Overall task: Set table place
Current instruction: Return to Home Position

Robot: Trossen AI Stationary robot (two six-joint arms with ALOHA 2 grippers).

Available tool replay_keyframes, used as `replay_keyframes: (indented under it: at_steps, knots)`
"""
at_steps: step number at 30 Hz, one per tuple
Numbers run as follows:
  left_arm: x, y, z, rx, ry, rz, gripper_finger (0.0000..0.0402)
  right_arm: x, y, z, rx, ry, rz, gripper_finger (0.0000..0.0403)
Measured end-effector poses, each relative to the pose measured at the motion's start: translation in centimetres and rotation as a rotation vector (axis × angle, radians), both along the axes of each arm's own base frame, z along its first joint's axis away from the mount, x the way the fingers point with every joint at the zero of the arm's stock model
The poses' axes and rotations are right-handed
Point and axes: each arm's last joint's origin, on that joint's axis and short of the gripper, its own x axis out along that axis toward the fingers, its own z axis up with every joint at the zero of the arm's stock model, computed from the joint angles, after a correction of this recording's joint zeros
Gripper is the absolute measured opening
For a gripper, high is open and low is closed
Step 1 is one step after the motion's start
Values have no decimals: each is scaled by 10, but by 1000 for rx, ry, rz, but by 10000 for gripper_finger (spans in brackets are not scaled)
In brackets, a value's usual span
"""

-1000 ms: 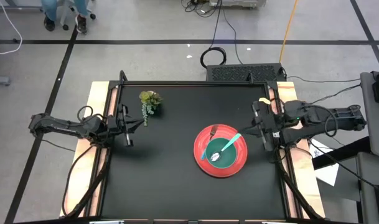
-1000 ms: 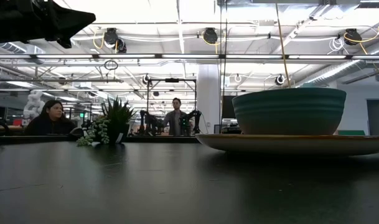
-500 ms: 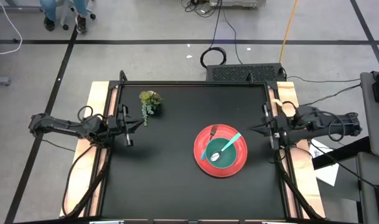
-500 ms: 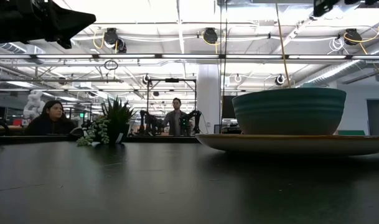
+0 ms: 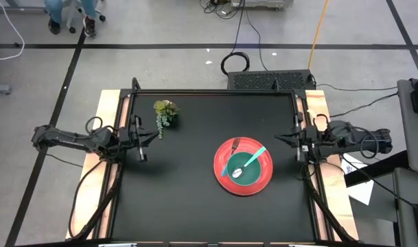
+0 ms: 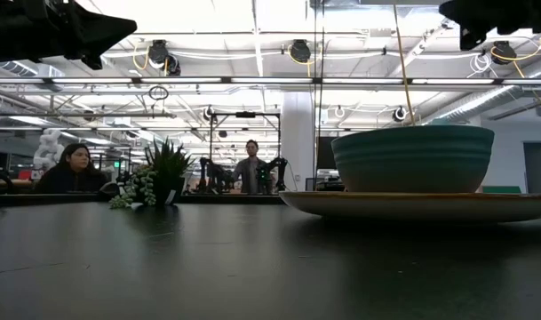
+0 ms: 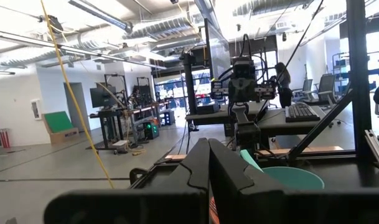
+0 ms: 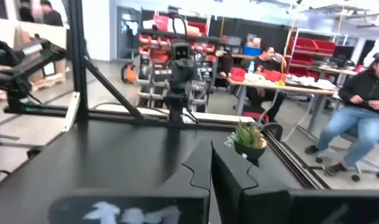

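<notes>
High view: red plate point(image 5: 226, 180) lies right of centre on the tabletop point(image 5: 188, 178), teal bowl point(image 5: 244, 175) on it, spoon point(image 5: 250, 160) in the bowl, fork point(image 5: 233, 147) seemingly beside the bowl. Near the plate's right hangs the right pincer point(image 5: 280, 138), fingers together; the left pincer point(image 5: 152, 135), likewise closed, hangs well apart.

The plate point(image 5: 260, 186) is sitting on the right half of the table point(image 5: 188, 199), with the bowl point(image 5: 250, 175) standing on its middle. The spoon point(image 5: 254, 158) is lying in the bowl, its handle leaning out over the rim to the right. The fork point(image 5: 228, 158) is lying on the plate, just left of the bowl. The plant sprig point(image 5: 165, 112) is standing well apart, on the left half. The left gripper point(image 5: 152, 136) is hanging by the left short side and the right gripper point(image 5: 280, 139) by the right.
</notes>
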Motion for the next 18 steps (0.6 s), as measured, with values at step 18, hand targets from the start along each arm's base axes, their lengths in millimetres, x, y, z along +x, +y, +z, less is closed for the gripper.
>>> replay_keyframes:
  at_steps: [18]
  knots:
    - [0, 0, -1, -20, 12, -6, 8, 9, 7, -67, 3, -13, 209, 0]
